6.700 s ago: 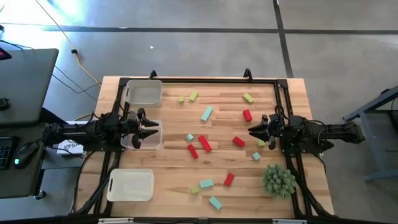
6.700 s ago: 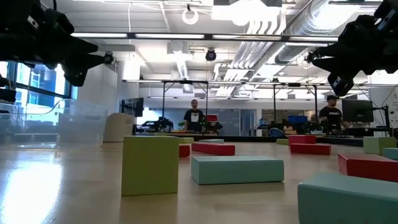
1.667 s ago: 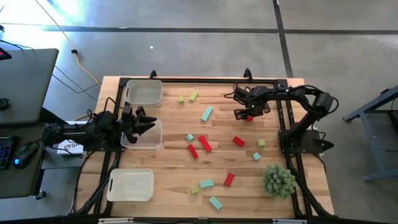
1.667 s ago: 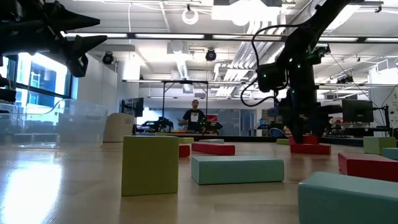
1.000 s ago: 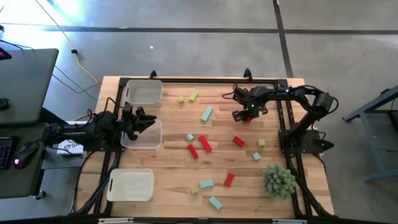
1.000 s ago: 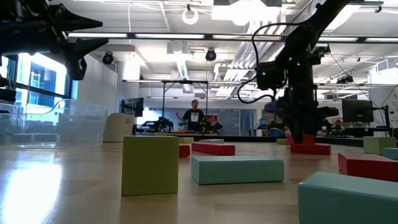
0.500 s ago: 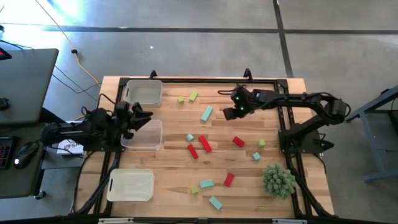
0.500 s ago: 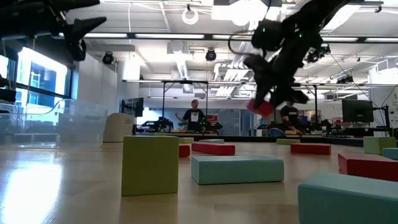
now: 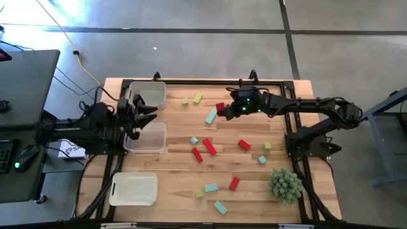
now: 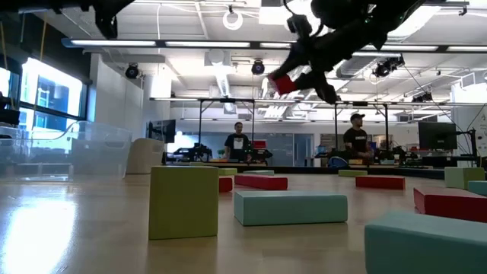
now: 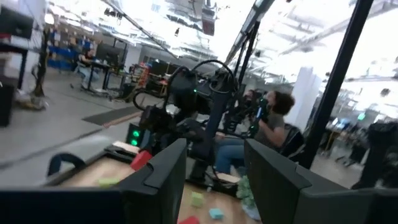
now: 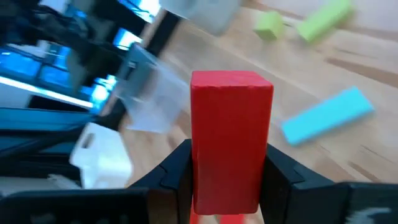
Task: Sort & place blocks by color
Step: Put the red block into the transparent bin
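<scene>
Red block (image 12: 231, 140) sits pinched upright between the right gripper (image 12: 225, 171)'s two dark fingers, a grip only the right wrist view shows closely, along with a teal bar (image 12: 328, 116) and two yellow-green blocks (image 12: 323, 20) on the wood below. From above, that gripper (image 9: 224, 111) hangs out over the far middle of the table (image 9: 172, 165), carrying the block beside the teal bar, while other red, teal and yellow-green blocks lie scattered nearer the front. Level with the table, the low view shows the block raised well clear of the wood, and the left wrist view shows the left gripper (image 11: 214, 177) with its fingers spread and empty, which from above sits over the clear bins (image 9: 152, 138) on the left.
</scene>
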`<action>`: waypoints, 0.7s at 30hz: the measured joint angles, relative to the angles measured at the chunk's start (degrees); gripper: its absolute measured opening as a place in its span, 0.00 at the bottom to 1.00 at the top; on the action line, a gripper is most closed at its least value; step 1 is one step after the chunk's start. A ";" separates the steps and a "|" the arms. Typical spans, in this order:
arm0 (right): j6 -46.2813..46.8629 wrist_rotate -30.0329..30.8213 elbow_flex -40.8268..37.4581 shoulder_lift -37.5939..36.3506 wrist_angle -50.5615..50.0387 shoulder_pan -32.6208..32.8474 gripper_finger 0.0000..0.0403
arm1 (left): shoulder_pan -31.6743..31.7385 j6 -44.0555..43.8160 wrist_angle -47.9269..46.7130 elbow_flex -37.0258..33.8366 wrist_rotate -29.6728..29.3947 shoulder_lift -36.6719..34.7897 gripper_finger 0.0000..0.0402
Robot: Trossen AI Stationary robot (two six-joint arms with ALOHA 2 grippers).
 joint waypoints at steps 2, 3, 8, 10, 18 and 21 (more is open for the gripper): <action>0.02 -0.55 0.00 0.02 2.64 0.57 0.27 | 0.00 2.94 0.00 2.14 -0.18 2.12 0.37; 0.02 -0.86 0.00 0.02 4.41 0.83 0.27 | 0.02 4.31 0.00 3.21 -0.26 3.16 0.37; -0.08 -0.83 0.00 0.02 10.26 2.48 0.27 | 0.02 11.56 0.15 7.38 -0.42 8.49 0.39; -1.03 -0.81 0.10 0.02 12.13 3.31 0.27 | 0.02 12.79 0.74 8.42 -0.42 10.63 0.41; -12.83 2.48 8.96 0.02 5.80 8.08 0.27 | 0.04 8.95 3.01 11.63 -0.42 18.66 0.56; -17.08 5.43 13.79 0.02 0.81 9.53 0.27 | 0.04 4.20 4.11 12.53 -0.42 21.32 0.60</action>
